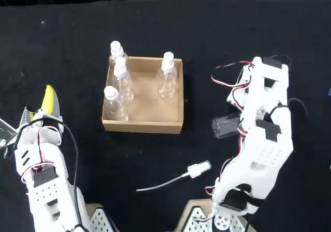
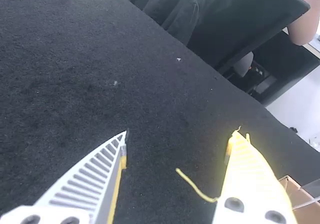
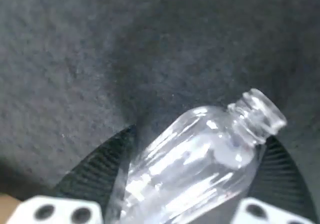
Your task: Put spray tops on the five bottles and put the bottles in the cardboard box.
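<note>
Right gripper: my right gripper (image 3: 202, 139) is still open, closing around a clear plastic bottle (image 3: 200, 159); its dark ribbed fingers (image 3: 97, 164) are on either side of the body; the threaded neck stands open and points away from the wrist

Bottle: in the high view the clear plastic bottle (image 1: 225, 126) lies on its side at my right gripper (image 1: 239, 124), just right of the box; I cannot tell whether it touches the cloth

Left gripper: my left gripper (image 2: 180, 139) is spread wide with only table between its white ribbed finger and its yellow one; in the high view my left gripper (image 1: 37, 108) sits well to the left of the box

Box: the brown cardboard box (image 1: 144, 126) sits mid-table between my arms; four clear bottles with white spray tops (image 1: 167, 74) stand upright inside, three along the left wall and one at the far right corner

Spray top: a loose white spray top (image 1: 199, 169) with a long thin tube lies flat on the black cloth table (image 1: 77, 46), on the near side of the box, close to my right arm's base
</note>
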